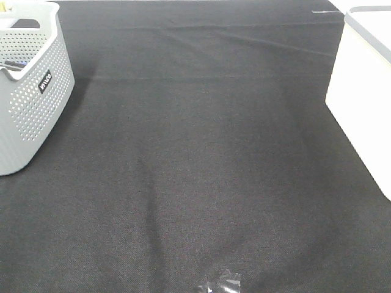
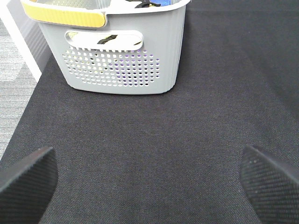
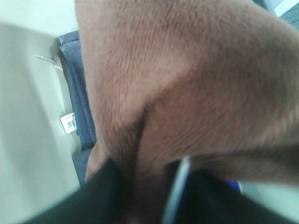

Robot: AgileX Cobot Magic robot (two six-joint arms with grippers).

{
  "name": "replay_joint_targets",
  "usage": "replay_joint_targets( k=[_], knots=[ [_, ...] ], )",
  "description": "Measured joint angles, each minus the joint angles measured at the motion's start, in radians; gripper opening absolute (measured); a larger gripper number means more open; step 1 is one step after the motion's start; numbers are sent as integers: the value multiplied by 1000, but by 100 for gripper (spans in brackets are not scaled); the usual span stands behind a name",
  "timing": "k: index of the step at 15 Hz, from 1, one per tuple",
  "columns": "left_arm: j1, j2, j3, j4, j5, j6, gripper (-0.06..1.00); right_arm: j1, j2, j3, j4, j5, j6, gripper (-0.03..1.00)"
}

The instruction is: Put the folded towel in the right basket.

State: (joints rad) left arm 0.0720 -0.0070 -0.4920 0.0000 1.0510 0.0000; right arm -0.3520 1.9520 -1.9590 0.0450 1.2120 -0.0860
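Right gripper (image 3: 140,191) is clamped tight on the brown towel (image 3: 187,84), which fills its camera and blocks almost everything. Past it, a blue-grey cloth (image 3: 78,93) with a white tag (image 3: 68,123) lies against a pale surface. Left gripper (image 2: 149,186) hangs spread wide over the black tablecloth (image 2: 154,140), grey basket (image 2: 121,60) ahead with its yellow handle (image 2: 65,16). From high up, the white basket (image 1: 366,91) sits far right, well apart from the grey one.

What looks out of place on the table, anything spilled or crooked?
Only a small crinkled scrap of clear plastic or tape at the near edge of the black cloth looks stray. The gray basket and white basket stand upright, nothing is spilled, and the towel is pinched in the right gripper.
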Motion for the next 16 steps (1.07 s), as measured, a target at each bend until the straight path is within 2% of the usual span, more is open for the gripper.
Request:
replay_joint_targets(
  k=[1,2,3,5,7,9,12,13,14,16],
  knots=[
    [0,0,0,0,0,0,99,0,0,0,-3,-2,0,75],
    [0,0,0,0,0,0,99,0,0,0,-3,0,0,87],
    [0,0,0,0,0,0,99,0,0,0,-2,3,0,93],
    [0,0,0,0,0,0,99,0,-3,0,-1,5,1,95],
    [0,0,0,0,0,0,99,27,-51,0,-54,6,38,97],
    [0,0,0,0,0,0,99,115,-132,0,-112,6,86,97],
    [0,0,0,0,0,0,99,323,-280,31,-137,6,121,97],
    [0,0,0,0,0,0,99,380,-337,71,-166,5,142,97],
    [0,0,0,0,0,0,99,448,-452,175,-224,4,191,97],
    [0,0,0,0,0,0,99,471,-630,346,-259,4,232,97]
  ],
)
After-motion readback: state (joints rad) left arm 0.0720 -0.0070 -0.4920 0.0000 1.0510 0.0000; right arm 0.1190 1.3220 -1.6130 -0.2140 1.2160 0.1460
